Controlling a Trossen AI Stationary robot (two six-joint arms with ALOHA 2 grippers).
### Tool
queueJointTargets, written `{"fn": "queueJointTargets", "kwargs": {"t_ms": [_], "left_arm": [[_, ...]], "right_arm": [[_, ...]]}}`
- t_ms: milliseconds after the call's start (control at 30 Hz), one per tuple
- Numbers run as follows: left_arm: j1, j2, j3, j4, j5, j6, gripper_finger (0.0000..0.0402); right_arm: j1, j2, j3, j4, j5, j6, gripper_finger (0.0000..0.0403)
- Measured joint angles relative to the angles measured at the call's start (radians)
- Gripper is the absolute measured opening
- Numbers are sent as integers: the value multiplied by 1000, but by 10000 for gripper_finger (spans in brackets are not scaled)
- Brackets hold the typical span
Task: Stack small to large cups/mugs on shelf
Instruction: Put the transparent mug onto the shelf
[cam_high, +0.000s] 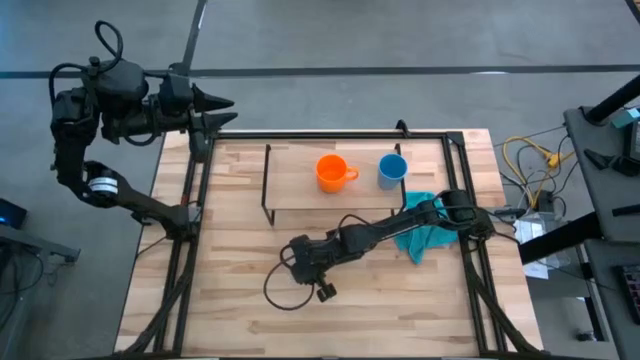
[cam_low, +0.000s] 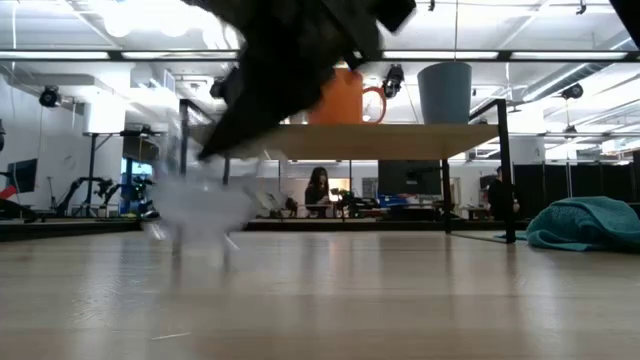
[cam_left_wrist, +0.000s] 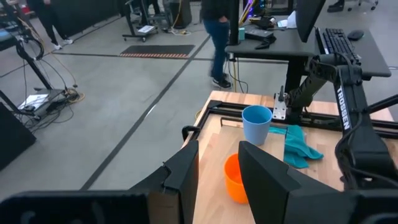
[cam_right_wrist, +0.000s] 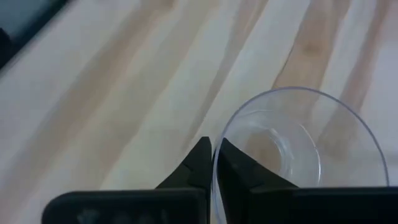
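The clear glass (cam_right_wrist: 292, 149) is at my right gripper (cam_right_wrist: 214, 163), which is shut on it over the table's middle-left, in front of the shelf. In the low view the glass (cam_low: 200, 205) is a blur under the dark gripper (cam_low: 285, 60). The orange mug (cam_high: 333, 172) and the light blue cup (cam_high: 392, 170) stand upright on the shelf (cam_high: 300, 195), the mug to the left. My left gripper (cam_left_wrist: 217, 180) is open and waits beyond the table's far left corner. My right gripper pinches the glass's rim (cam_right_wrist: 217, 186), with one finger (cam_right_wrist: 239, 168) inside the glass and the other finger (cam_right_wrist: 196, 165) outside. The fingers come from above, pointing down. The glass hangs mouth-up below them. Whether its base touches the table cannot be told.
A teal cloth (cam_high: 425, 240) lies crumpled on the table right of the shelf, under my right arm. A black cable (cam_high: 285, 290) loops above the table near the gripper. Bare wood lies toward the near edge. A person (cam_left_wrist: 217, 37) stands beyond the table.
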Motion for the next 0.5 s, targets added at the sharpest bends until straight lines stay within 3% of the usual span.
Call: {"fn": "queueJointTargets", "kwargs": {"t_ms": [167, 333, 500], "left_arm": [[0, -5, 0, -17, 0, 0, 101], [0, -9, 0, -43, 0, 0, 101], [0, -6, 0, -72, 0, 0, 101]], "right_arm": [[0, -22, 208, -137, 8, -8, 10], [4, -26, 483, -441, 206, -95, 9], [-53, -27, 679, -701, 247, -93, 9]]}}
